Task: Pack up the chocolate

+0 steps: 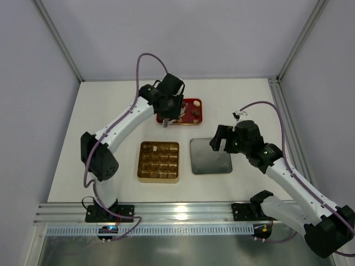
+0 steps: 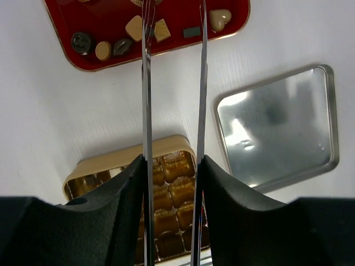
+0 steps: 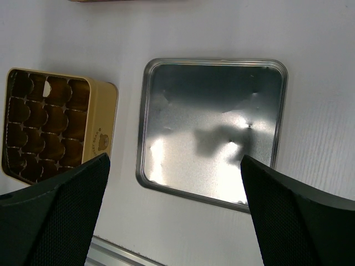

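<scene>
**Fig. Top and wrist views, tray-picking stage.** The chocolate (image 2: 135,26) lies loose on the red tray (image 2: 100,16), which sits at 1 o'clock from the gold box (image 1: 158,162). A silver lid (image 1: 211,156) lies at 3 o'clock from that box. The left wrist view shows round dark and tan pieces, two tan squares, a small dark block and a cream heart, all apart from one another. One cell of the box is filled, with a pale piece.

The left claw (image 1: 173,119) hangs over the tray. Its two thin blades stand partway apart, wider than any single piece, with nothing seen between them; their tips run off the frame. The right claw (image 3: 175,160) is spread wide and empty above the lid.

Handling, as judged: each piece is likely light, stiff and brittle, with a smooth skin that could slip or scuff. Squares are best taken across opposite flat sides and rounds across the widest part, low down and with a gentle pinch.
</scene>
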`<state>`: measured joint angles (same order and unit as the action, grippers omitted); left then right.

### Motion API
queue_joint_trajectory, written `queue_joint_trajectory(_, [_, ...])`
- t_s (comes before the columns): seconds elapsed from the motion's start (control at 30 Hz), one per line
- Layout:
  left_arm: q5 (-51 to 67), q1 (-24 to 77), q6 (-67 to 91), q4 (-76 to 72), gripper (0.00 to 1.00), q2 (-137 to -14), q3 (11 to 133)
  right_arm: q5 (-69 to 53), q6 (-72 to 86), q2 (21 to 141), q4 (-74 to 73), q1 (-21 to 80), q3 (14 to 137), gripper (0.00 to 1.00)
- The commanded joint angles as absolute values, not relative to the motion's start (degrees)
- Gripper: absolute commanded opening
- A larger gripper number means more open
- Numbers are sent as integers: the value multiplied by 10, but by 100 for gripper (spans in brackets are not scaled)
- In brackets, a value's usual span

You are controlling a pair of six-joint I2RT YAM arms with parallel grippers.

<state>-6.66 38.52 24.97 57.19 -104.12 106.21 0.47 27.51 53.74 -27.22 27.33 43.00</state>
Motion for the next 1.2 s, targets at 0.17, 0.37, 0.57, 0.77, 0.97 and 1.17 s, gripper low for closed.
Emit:
queue_joint_trajectory(0.17, [-114, 338, 234, 569, 44, -1112, 1129, 28, 258, 506, -304, 276, 454, 100])
queue_joint_trajectory(0.37, [-123, 310, 220, 565, 46, -1114, 1109, 18, 258, 524, -291, 276, 454, 100])
queue_joint_trajectory(0.57, [-119, 294, 214, 561, 47, -1132, 1107, 13, 258, 533, -282, 276, 453, 100])
queue_joint_trajectory(0.77, [-107, 287, 209, 555, 46, -1146, 1107, 15, 256, 539, -282, 276, 458, 100])
queue_joint_trajectory(0.97, [-102, 287, 206, 548, 45, -1164, 1106, 15, 255, 542, -283, 276, 460, 100])
queue_joint_trajectory(1.17, [-99, 287, 205, 541, 43, -1181, 1106, 18, 256, 541, -282, 276, 457, 100])
